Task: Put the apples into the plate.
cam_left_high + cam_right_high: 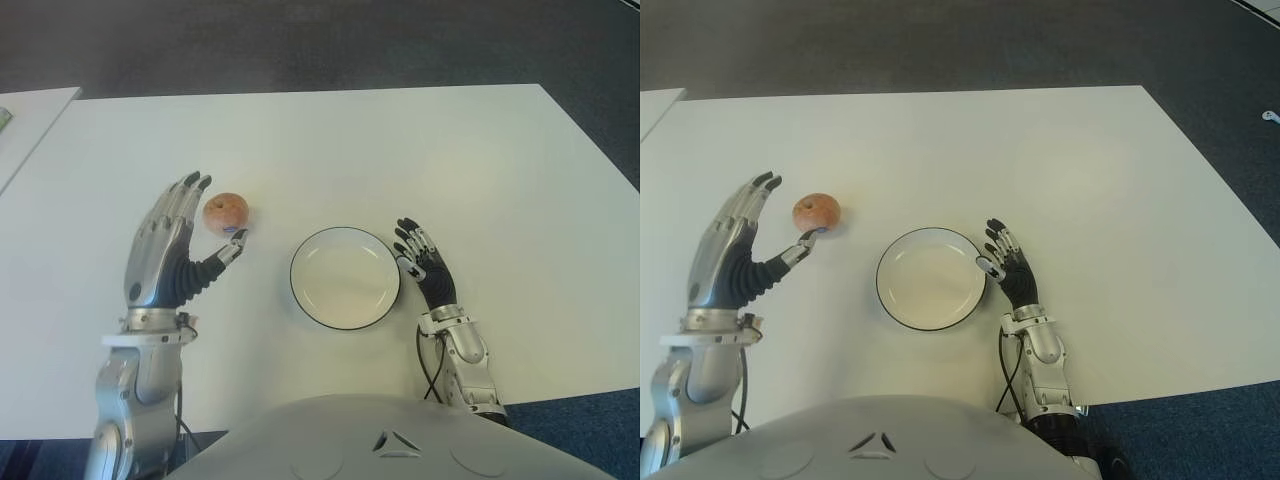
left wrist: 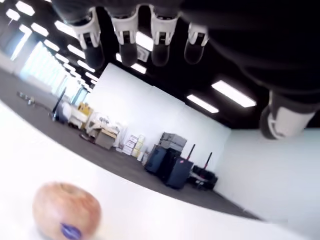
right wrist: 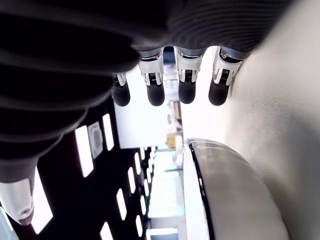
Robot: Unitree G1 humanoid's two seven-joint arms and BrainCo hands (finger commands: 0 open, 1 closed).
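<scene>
One reddish apple point(image 1: 226, 213) with a small blue sticker point(image 2: 70, 231) lies on the white table point(image 1: 330, 140), left of the plate. My left hand point(image 1: 175, 245) is raised just left of the apple, fingers spread, thumb tip close beside the fruit; it holds nothing. A white plate point(image 1: 345, 277) with a dark rim sits empty near the table's front middle. My right hand point(image 1: 420, 255) shows at the plate's right edge, fingers extended and empty.
A second white table's corner point(image 1: 30, 115) shows at the far left. Dark carpet point(image 1: 320, 40) lies beyond the table's far edge. Bare tabletop stretches behind and to the right of the plate.
</scene>
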